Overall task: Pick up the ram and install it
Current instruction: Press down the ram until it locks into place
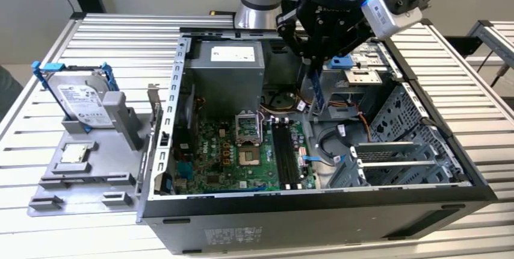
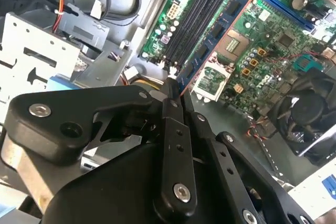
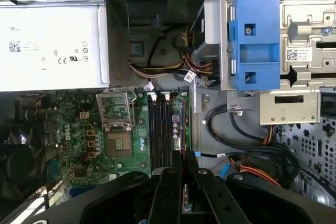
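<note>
Clamped on the thin blue-green RAM stick (image 1: 319, 90), the black tool (image 1: 318, 60) should keep it upright and aligned over the long black memory slots (image 1: 286, 150).

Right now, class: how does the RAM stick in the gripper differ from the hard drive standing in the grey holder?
The RAM stick is a thin blue strip hanging above the open case, clamped by the gripper. The hard drive is a broad silver block resting outside the case in the grey holder. Both stand on edge.
</note>
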{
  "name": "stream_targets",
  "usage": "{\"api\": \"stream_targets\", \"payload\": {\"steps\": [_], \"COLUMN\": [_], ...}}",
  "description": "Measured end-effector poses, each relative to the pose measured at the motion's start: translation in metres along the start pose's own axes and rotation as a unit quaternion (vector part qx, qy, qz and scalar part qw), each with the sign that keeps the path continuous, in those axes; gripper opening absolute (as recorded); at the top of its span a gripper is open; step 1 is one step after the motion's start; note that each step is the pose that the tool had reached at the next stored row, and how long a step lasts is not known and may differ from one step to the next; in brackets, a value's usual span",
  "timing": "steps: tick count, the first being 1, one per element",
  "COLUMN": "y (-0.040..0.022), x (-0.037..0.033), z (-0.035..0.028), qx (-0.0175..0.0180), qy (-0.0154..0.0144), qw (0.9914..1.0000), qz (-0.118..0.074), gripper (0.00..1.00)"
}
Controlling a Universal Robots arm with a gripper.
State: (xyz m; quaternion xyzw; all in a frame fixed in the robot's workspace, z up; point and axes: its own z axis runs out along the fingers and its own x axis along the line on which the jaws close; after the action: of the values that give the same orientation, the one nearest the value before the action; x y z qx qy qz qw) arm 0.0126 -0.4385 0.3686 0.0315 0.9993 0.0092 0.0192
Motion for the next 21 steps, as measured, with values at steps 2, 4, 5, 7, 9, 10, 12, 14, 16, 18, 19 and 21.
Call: {"api": "stream_targets", "payload": {"steps": [2,4,5,7,9,10,12,14,16,18,19,21], "y": [-0.0001,-0.0002,-0.0002,-0.0002,-0.0006,-0.0008,-0.0011,-0.0025,-0.0040,-0.0054,-0.0061,-0.0074], "x": [0.0001,0.0003,0.0004,0.0005,0.0007,0.0008,0.0008,0.0007,0.0009,0.0010,0.0010,0.0011], "z": [0.0036,0.0074,0.0090,0.0127,0.0164,0.0183,0.0219,0.0254,0.0291,0.0327,0.0345,0.0381], "qx": [-0.0001,0.0000,0.0000,0.0000,0.0000,0.0000,0.0000,0.0000,0.0001,0.0000,0.0000,0.0000], "qy": [0.0000,0.0000,0.0000,0.0000,0.0000,0.0000,0.0000,0.0000,0.0000,0.0000,0.0000,0.0000], "qw": [1.00000,1.00000,1.00000,1.00000,1.00000,1.00000,1.00000,1.00000,1.00000,1.00000,1.00000,1.00000], "qz": [0.000,0.000,0.000,0.000,0.000,0.000,0.000,0.000,0.000,0.000,0.000,0.000], "gripper": [0.00,0.00,0.00,0.00,0.00,0.00,0.00,0.00,0.00,0.00,0.00,0.00]}}
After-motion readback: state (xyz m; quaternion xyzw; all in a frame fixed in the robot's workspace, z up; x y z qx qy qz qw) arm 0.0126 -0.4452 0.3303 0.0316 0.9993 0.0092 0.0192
